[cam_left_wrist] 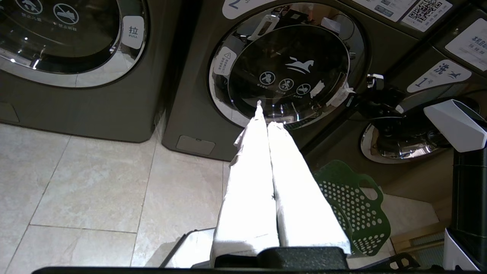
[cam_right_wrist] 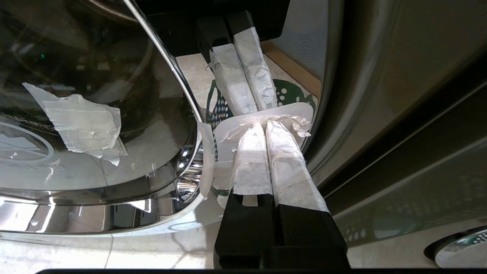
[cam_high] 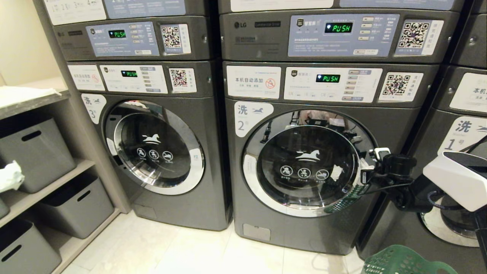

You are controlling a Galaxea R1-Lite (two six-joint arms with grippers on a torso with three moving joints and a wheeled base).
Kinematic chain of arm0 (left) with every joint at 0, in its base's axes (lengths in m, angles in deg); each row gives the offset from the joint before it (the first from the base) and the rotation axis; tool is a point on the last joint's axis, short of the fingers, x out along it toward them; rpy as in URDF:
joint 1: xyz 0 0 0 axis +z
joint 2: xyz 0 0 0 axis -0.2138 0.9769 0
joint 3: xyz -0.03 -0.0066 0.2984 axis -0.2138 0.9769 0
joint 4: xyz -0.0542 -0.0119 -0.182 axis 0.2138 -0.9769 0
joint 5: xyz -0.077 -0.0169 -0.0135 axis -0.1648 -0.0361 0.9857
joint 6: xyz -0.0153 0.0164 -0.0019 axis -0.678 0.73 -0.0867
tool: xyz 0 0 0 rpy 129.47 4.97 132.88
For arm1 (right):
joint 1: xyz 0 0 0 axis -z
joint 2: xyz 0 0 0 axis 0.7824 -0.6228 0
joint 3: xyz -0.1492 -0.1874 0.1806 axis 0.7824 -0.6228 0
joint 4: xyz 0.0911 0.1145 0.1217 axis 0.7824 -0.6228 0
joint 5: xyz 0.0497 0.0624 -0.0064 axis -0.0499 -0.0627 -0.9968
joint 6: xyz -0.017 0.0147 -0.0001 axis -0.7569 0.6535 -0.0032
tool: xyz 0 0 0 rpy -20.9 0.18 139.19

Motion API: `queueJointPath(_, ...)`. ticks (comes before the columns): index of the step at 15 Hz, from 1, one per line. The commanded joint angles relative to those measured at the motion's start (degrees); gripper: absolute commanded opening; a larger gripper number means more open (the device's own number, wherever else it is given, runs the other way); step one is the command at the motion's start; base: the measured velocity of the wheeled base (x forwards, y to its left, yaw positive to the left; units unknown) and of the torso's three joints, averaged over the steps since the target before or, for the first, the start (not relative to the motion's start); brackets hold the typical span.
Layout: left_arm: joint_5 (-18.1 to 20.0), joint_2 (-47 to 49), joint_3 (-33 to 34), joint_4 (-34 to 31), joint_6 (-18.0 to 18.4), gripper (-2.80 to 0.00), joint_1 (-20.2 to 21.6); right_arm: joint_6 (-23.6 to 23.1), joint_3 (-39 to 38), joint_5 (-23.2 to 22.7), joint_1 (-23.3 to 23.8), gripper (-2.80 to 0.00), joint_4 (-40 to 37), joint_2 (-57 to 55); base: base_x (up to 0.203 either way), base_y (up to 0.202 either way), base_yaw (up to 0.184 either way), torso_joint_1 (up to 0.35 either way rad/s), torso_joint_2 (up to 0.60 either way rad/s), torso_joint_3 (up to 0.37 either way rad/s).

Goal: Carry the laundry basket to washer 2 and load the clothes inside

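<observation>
Washers: three front-loaders in a row; washer 2 door shut.
Basket: one, green, on floor.
Right tool: fingers pressed together at door's right rim, gripping nothing.
Left tool: closed, empty, raised.

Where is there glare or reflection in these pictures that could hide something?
Head view: the glass door of washer 2 mirrors the room. Left wrist view: the left pincer is overexposed, nearly pure white. Right wrist view: the chrome door ring mirrors the right pincer and the green basket.

Head view facing washer 2's door; both wrist views nearer, sharing it
</observation>
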Motion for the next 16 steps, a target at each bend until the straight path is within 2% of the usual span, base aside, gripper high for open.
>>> queueJointPath(1,-0.28,0.19,-0.01,-0.13,-0.18,-2.8,0.0,0.12,3.38,-0.11,0.01,-2.8,1.24,-3.13,0.0,0.0,0.0,0.0,0.0,0.0)
queueJointPath(3,-1.12,0.28,-0.01,-0.17,-0.14,-2.8,0.0,0.32,3.27,-0.14,-0.09,-2.8,1.43,-3.38,0.0,0.0,0.0,0.0,0.0,0.0)
queueJointPath(5,-1.0,0.54,-0.01,-0.17,-0.14,-2.8,0.0,-0.01,-2.43,-0.19,-0.07,-2.8,1.04,-0.78,0.0,0.0,0.0,0.0,0.0,0.0)
queueJointPath(7,-0.54,0.45,0.03,-0.17,-0.23,-2.8,-0.08,-0.15,-14.86,-3.3,-0.18,-2.8,-2.12,7.9,0.0,0.0,0.0,0.0,0.0,0.0)
queueJointPath(10,0.24,1.51,2.08,0.69,-0.26,-2.8,-0.16,-0.64,-34.2,-10.6,-1.22,-2.8,-10.76,29.84,0.0,0.0,0.0,0.0,0.0,0.0)
queueJointPath(11,2.1,1.89,2.69,0.71,-0.31,-2.8,-0.17,-0.93,-39.34,-12.56,-1.99,-2.8,-14.26,37.65,0.0,0.0,0.0,0.0,0.0,0.0)
queueJointPath(14,12.14,1.73,6.55,2.55,-0.46,-2.8,-0.17,-1.55,-53.53,-16.49,-6.63,-2.8,-23.65,62.89,0.0,0.0,0.0,0.0,0.0,0.0)
queueJointPath(16,14.79,2.75,11.91,11.09,-0.78,-2.8,-0.15,-1.67,-62.1,-16.81,-9.43,-2.8,-28.3,77.85,0.0,0.0,0.0,0.0,0.0,0.0)
